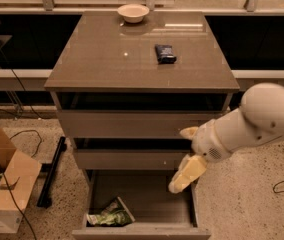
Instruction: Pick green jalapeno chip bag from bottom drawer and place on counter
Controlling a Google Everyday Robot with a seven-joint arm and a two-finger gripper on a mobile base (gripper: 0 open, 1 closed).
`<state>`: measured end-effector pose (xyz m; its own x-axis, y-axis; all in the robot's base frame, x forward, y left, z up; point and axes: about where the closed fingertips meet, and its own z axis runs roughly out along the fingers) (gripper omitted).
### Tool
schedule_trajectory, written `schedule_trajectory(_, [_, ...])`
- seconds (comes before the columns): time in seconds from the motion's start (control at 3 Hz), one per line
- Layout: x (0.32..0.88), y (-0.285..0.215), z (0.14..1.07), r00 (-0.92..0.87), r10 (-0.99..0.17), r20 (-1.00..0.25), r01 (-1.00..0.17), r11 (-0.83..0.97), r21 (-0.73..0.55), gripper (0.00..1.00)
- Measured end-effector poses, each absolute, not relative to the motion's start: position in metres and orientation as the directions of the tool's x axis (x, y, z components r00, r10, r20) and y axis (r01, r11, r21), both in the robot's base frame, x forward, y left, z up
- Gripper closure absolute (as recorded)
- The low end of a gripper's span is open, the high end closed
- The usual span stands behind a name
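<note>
The green jalapeno chip bag (110, 216) lies in the front left corner of the bottom drawer (147, 231), which is pulled out. My gripper (181, 156) hangs over the drawer's right side, in front of the middle drawer, to the right of the bag and above it. Its two cream fingers stand apart, open and empty. One finger (186, 174) points down toward the drawer. The counter (112, 59) is the glossy top of the cabinet.
A small dark blue packet (165, 53) and a white bowl (133, 12) sit on the counter. The two upper drawers are slightly open. A cardboard box (4, 184), a black bar (52, 171) and cables lie on the floor at the left.
</note>
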<state>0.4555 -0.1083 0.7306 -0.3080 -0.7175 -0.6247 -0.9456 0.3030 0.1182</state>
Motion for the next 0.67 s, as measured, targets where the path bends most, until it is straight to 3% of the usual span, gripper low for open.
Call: schedule_trajectory(0.67, [0.454,-0.032,0.555,-0.443,-0.566,-0.696,-0.892,0.353,0.280,0.00])
